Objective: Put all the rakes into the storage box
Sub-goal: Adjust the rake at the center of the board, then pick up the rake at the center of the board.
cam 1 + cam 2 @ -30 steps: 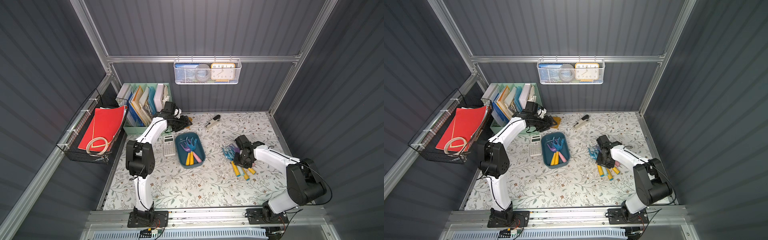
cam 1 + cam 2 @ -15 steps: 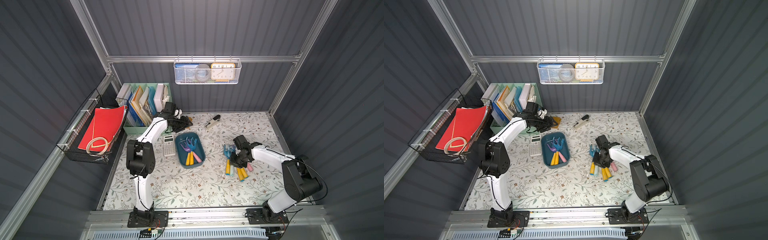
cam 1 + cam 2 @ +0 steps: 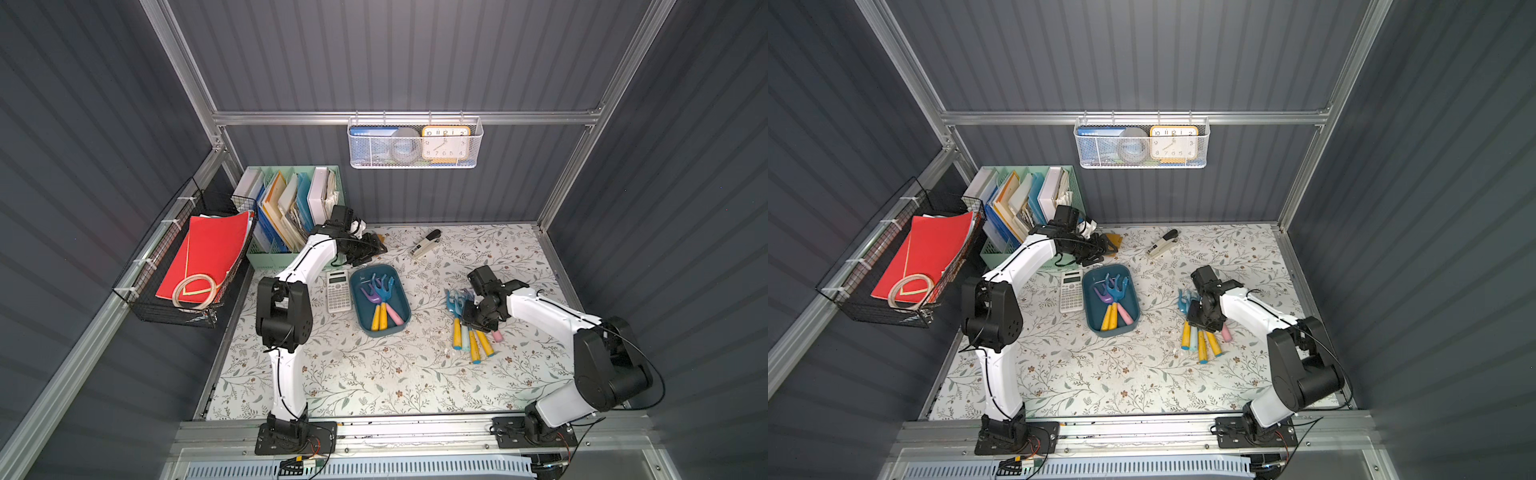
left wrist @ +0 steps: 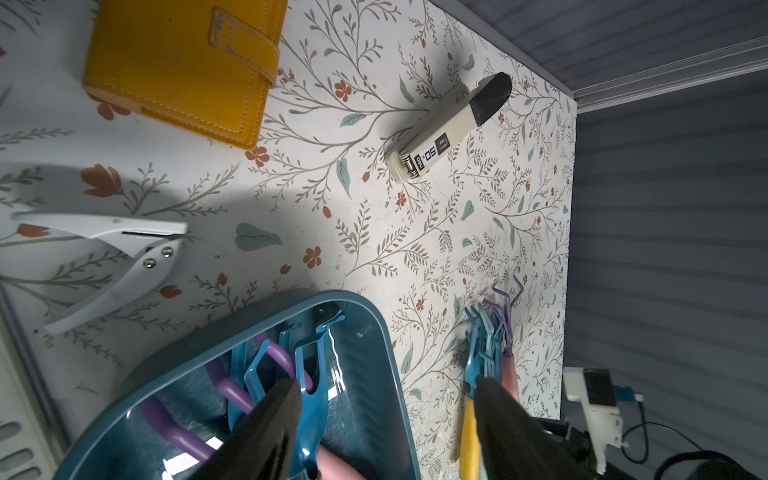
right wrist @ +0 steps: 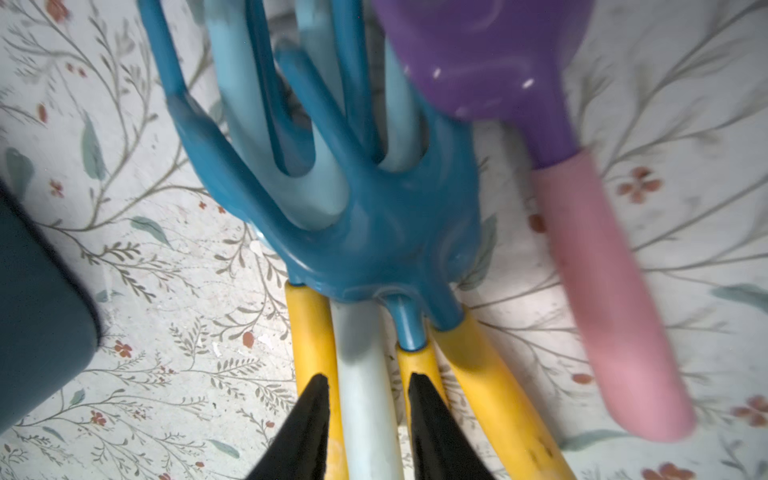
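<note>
Right wrist view puts the right gripper [image 5: 368, 386] low over a bundle of toy rakes. Its two black fingertips straddle the pale handle of the light-blue rake [image 5: 365, 361], with a yellow handle close on either side. The gap is narrow, but whether the jaws are pressing the handle or only flanking it I cannot tell.

In both top views that bundle lies on the desk [image 3: 374, 374], near the storage box [image 3: 405, 309] on the side away from the calculator [image 3: 338, 291]. Three tools [image 3: 382, 299] lie inside the box. The left gripper [image 4: 386, 399] hovers above the box's end nearest the back wall, jaws spread and empty.

This looks like the grasp step for another rake. The next move probably calls for a firm pinch on the pale handle alone. After that comes a slow lift, since the dark-blue rake head [image 5: 374, 232] lies across the pale tines and could drag along.

The heads are glossy moulded plastic with long curved tines that interleave. The handles are rounded and matte, in yellow, pale and pink. The box is smooth teal plastic with rounded corners and a shiny inside. The desk cover is a floral print, lightly scuffed.
</note>
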{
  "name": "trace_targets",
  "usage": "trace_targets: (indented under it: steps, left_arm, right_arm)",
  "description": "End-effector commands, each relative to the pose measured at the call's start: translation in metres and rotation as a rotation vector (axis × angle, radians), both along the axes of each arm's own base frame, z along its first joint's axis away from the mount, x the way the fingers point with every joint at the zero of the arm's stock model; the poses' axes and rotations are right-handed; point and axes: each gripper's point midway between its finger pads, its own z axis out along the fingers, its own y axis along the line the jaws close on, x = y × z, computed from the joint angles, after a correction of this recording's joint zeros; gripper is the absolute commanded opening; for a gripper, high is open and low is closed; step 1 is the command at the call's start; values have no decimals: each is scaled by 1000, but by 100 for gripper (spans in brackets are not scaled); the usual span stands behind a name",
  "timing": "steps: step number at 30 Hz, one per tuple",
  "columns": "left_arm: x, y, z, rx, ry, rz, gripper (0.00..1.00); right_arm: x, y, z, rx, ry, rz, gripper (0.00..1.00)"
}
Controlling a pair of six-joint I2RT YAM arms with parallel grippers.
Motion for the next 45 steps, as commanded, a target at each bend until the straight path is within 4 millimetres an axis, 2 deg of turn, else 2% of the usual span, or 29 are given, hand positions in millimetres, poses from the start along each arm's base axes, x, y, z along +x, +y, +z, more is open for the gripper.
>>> trace_targets:
  steps: [1, 3, 5, 9, 15, 20, 23, 27, 32, 36, 41, 43, 45]
  left_arm:
    - [-2, -4, -1, -11, 19, -25, 71]
    - [-3, -5, -1, -13, 20, -27, 71]
    - [-3, -5, -1, -14, 18, -28, 71]
    - [-1, -5, -1, -15, 18, -28, 71]
    - [-1, -6, -5, -13, 32, -34, 71]
    - [-1, -7, -7, -15, 37, -38, 71]
    - [-1, -7, -8, -17, 41, -38, 71]
    - [-2, -7, -11, -16, 50, -39, 71]
    - [-2, -7, -11, -19, 49, -42, 71]
    - [-8, -13, -5, -55, 43, -77, 72]
    - [-19, -32, 17, -186, 12, -190, 83]
    - [-26, -42, 30, -263, -6, -251, 84]
    - [-32, -48, 40, -318, -20, -297, 83]
  right_arm:
    - [2, -20, 15, -61, -21, -27, 38]
    - [1, -27, 16, -63, -16, -44, 45]
    - [-1, -32, 12, -54, 2, -58, 48]
    - [-10, -30, -8, -2, 67, -64, 46]
    - [-32, -17, -38, 73, 177, -62, 44]
    - [-50, -22, -55, 43, 218, -57, 42]
    - [-55, -24, -62, 36, 231, -63, 37]
    - [-51, -23, -63, 37, 227, -67, 24]
    - [-40, -19, -46, 45, 198, -39, 17]
    - [-20, -12, -11, 68, 121, 0, 16]
    - [3, -6, 31, 75, -6, 33, 14]
    - [10, 2, 41, 93, -36, 59, 14]
    - [16, 19, 50, 129, -61, 109, 12]
